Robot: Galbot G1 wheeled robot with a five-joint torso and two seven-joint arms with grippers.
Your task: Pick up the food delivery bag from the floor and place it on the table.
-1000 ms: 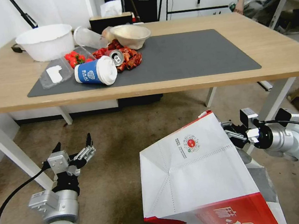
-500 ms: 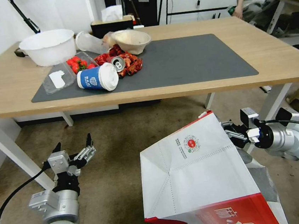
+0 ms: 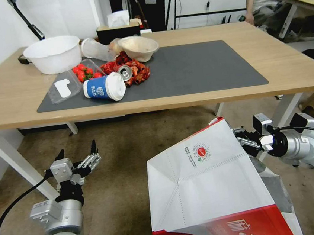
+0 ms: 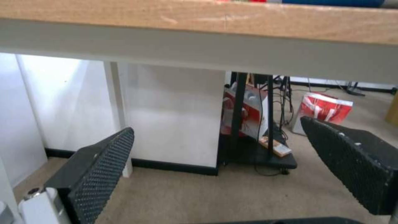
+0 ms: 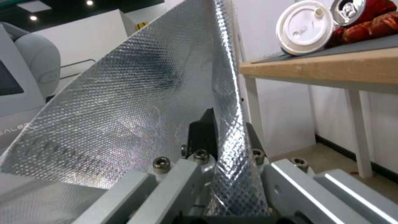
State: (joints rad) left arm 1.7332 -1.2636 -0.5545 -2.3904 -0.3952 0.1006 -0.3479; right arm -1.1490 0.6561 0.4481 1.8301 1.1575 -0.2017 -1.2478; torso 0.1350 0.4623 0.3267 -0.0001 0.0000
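Since a second earlier our whole head view had slid: the table [image 3: 290, 66] sat lower in it and showed more of its far side, while both arms and the bag kept their places in our view, so the camera had shifted, not the things.

We saw the table as a broad, light-wood top on white legs with a straight front edge. A flat dark grey mat [image 3: 196, 68] covered its middle, and the right stretch of that mat lay bare. The floor [image 3: 131, 161] below was worn, stained brownish carpet, with free room between the two arms.

The food delivery bag [image 3: 205, 187] hung tilted off the floor, below and in front of the table's front edge, a big boxy white paper shape with creased folds, a red band and a small round red logo. Our right gripper [image 3: 246, 140] was pinched on its upper rim; the right wrist view showed dimpled silver foil lining [image 5: 124, 102] clamped between the fingers.

Our left gripper [image 3: 78, 155] hung low at the left, fingers [image 4: 99, 174] spread wide and holding nothing, their pads black and knurled.

On the mat's left end lay a white bowl [image 3: 53, 53], a tipped blue cup [image 3: 103, 87] with a white lid, and a can [image 3: 125, 72].
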